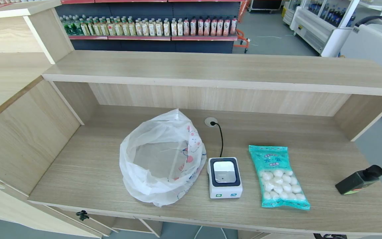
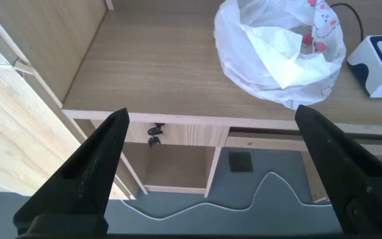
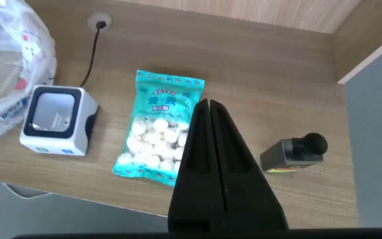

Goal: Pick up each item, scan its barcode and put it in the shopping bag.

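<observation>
A teal packet of white balls (image 1: 279, 177) lies flat on the wooden counter (image 1: 88, 172), right of the white barcode scanner (image 1: 224, 177). Further right, a dark green bottle with a black cap (image 1: 358, 181) stands upright. The white shopping bag (image 1: 162, 159) stands open, left of the scanner. My right gripper (image 3: 207, 106) is shut and holds nothing; it hangs above the counter's right end, with the packet (image 3: 154, 126) and bottle (image 3: 294, 154) below it. My left gripper (image 2: 212, 114) is open and holds nothing, out in front of the counter's front edge, near the bag (image 2: 277, 50).
A black cable (image 1: 221, 137) runs from the scanner back to a grommet in the counter. A raised shelf (image 1: 211, 71) overhangs the back, and side panels wall both ends. Drawers with a dark handle (image 2: 154, 136) sit under the front edge.
</observation>
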